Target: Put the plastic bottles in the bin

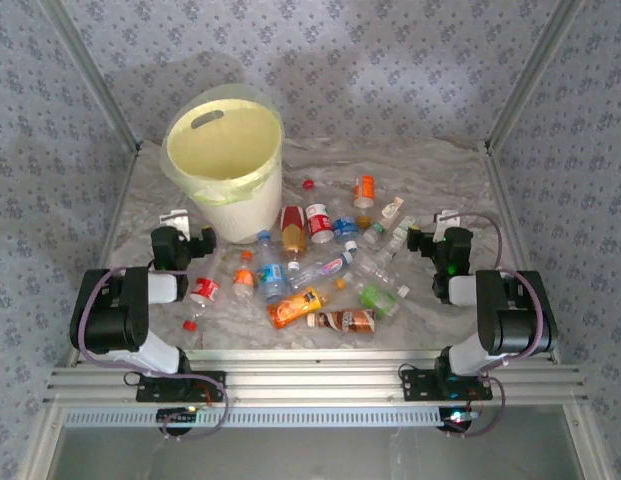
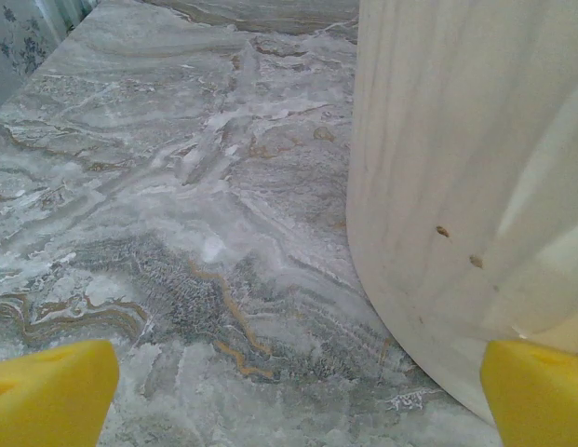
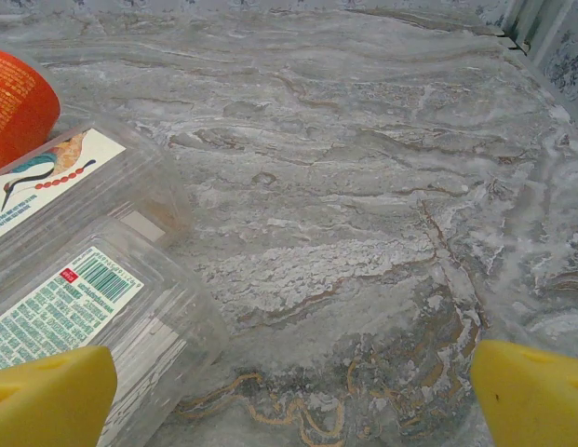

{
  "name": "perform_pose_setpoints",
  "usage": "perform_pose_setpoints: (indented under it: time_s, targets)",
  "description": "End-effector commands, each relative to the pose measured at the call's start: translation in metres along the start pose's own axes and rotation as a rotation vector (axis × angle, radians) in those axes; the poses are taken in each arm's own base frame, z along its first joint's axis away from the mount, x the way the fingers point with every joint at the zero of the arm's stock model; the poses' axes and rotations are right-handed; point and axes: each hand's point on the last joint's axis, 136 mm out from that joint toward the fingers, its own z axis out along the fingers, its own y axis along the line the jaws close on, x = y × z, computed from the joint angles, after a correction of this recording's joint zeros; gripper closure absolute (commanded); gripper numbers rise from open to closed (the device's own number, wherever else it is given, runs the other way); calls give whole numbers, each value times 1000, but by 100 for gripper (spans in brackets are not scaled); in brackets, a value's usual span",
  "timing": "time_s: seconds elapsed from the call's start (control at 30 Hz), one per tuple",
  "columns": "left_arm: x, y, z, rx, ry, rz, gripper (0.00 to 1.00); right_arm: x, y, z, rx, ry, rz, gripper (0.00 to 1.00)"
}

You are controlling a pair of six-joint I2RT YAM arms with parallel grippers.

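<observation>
The bin (image 1: 230, 160) stands at the back left, a cream-yellow bucket with a pale liner. Several plastic bottles lie scattered on the marble table: one with a red label (image 1: 319, 222), an orange one (image 1: 295, 306), one with a brown label (image 1: 345, 321) and one with a blue label (image 1: 271, 275). My left gripper (image 1: 185, 222) is open just left of the bin's base, whose wall (image 2: 456, 186) rises close on the right between its yellow fingertips (image 2: 47, 396). My right gripper (image 1: 435, 225) is open at the right edge of the pile. Clear bottles (image 3: 84, 307) lie by its left fingertip (image 3: 47, 400).
A loose red cap (image 1: 308, 184) lies behind the pile and another (image 1: 189, 325) near the left arm's base. Patterned walls and metal posts (image 1: 520, 90) enclose the table. An aluminium rail (image 1: 310, 385) runs along the near edge.
</observation>
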Motion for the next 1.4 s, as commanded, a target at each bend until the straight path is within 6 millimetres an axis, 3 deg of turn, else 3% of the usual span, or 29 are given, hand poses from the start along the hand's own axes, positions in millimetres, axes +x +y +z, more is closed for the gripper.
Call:
perform_pose_setpoints:
  time_s: [0.0, 1.2, 1.37]
  targets:
    - [-10, -2, 1, 2, -25, 12, 1, -3, 0, 4, -6, 3, -10, 0]
    - [-10, -3, 1, 3, -24, 13, 0, -4, 0, 1, -11, -17, -2, 0]
    - [-13, 4, -8, -30, -71, -6, 0, -11, -3, -5, 8, -28, 5, 0]
